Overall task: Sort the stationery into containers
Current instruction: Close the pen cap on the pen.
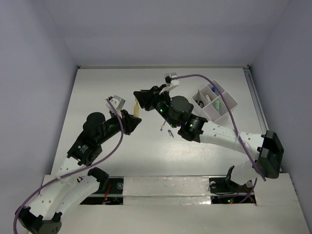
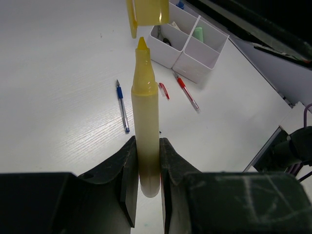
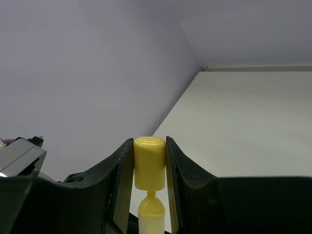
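My left gripper [image 2: 146, 165] is shut on the barrel of an uncapped yellow highlighter [image 2: 145, 122], which points away from the wrist. Its tip sits just short of a yellow cap [image 3: 150, 168], with a small gap between them. My right gripper [image 3: 149, 161] is shut on that cap. From above, the two grippers meet over the table's middle left, left gripper [image 1: 132, 121] below right gripper [image 1: 140, 99]. The white divided tray [image 1: 218, 115] stands at the back right with a green item [image 2: 198, 33] and other small pieces inside.
A blue pen [image 2: 122, 106], a red pen [image 2: 186, 92] and a short red piece [image 2: 164, 90] lie on the table in front of the tray [image 2: 195, 68]. The right arm's purple cable [image 1: 229, 109] arcs over the tray. Walls close in the table's back and sides.
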`<state>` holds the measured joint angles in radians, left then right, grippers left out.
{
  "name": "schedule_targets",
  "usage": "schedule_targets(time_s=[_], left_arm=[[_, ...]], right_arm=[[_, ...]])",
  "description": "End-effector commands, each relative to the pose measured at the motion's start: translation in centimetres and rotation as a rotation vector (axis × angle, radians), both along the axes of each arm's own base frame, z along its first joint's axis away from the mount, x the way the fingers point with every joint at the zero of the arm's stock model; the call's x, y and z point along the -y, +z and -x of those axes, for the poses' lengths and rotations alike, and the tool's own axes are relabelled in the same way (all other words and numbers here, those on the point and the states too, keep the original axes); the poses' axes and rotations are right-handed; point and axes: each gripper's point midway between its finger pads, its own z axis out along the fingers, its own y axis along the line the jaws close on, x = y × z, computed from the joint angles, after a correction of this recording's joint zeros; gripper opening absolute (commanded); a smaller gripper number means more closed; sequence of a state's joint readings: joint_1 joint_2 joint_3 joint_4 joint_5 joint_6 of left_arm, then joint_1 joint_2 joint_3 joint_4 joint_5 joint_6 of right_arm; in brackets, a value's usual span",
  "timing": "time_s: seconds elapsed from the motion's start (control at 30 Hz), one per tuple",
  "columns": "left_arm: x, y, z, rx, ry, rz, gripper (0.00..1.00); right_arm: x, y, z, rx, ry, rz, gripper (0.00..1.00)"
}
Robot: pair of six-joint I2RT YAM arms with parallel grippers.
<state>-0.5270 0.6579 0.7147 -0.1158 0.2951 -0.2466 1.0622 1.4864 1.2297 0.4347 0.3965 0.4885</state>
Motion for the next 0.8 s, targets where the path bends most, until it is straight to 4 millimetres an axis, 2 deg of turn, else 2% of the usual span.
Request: schedule_targets(time_s=[0.0, 0.37, 0.6, 0.77], left_arm=[[0.0, 1.9, -0.2, 0.067, 0.001, 0.033, 0.00], [-0.3, 2.1, -0.3, 0.075, 0.014, 0.034, 0.00], [-0.5, 2.2, -0.4, 0.080, 0.033, 0.035, 0.00], [-0.6, 2.2, -0.4, 0.081, 0.034, 0.036, 0.00]], right_arm=[[0.0, 3.5, 0.4, 0.057, -0.008, -0.076, 0.00], [-0.6, 1.7, 0.7, 0.047, 0.006, -0.048, 0.00], [-1.1, 0.8, 2.4, 0.031, 0.051, -0.053, 0.00], [-1.2, -0.4, 2.6, 0.018, 0.048, -0.031, 0.00]])
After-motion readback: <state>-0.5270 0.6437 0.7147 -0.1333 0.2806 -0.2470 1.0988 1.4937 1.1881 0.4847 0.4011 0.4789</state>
